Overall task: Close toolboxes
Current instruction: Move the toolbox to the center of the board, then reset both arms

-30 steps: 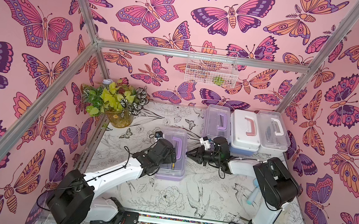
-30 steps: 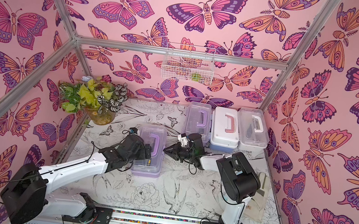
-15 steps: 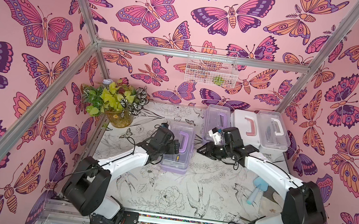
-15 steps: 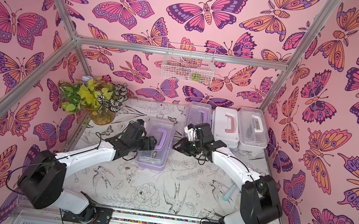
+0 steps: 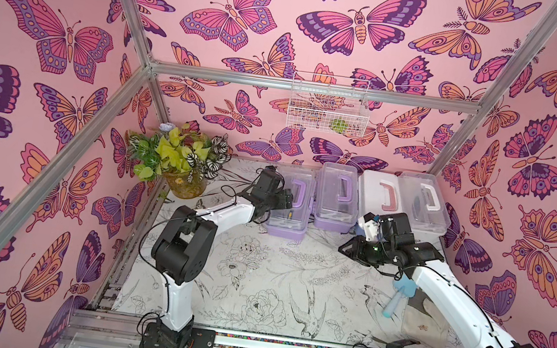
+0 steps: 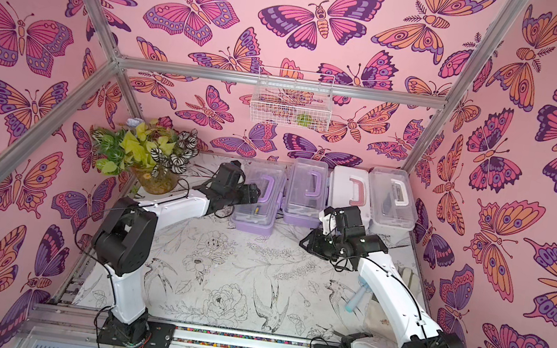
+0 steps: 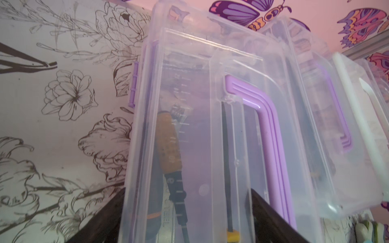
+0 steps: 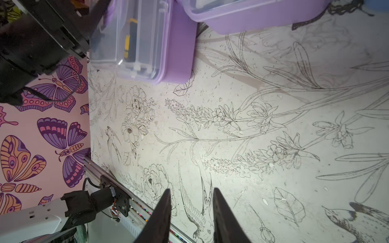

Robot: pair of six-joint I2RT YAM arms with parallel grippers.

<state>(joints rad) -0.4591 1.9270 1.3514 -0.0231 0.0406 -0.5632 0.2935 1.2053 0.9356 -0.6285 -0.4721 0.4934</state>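
Observation:
Four toolboxes stand in a row along the back wall, all with lids down. They are a lilac one (image 5: 291, 218), a second lilac one (image 5: 335, 206), a white-lidded one with a pink handle (image 5: 378, 193) and a clear-lidded one with a white handle (image 5: 422, 204). My left gripper (image 5: 286, 198) (image 7: 187, 189) is shut on the leftmost lilac toolbox (image 7: 210, 126), one finger outside its side wall and the other in the handle recess. Tools show through its lid. My right gripper (image 5: 346, 248) (image 8: 190, 190) hangs over bare table, open a little, with nothing between its fingers.
A potted plant (image 5: 182, 183) stands at the back left corner. A white wire basket (image 5: 327, 111) hangs on the back wall. A light-blue brush (image 5: 400, 298) and a cloth (image 5: 431, 317) lie under the right arm. The arms' rail (image 5: 281, 343) runs along the front edge.
The left gripper has taken the lilac toolbox from the table's middle back into the row. The right gripper has drawn away from that box to the right and its jaws have parted slightly.

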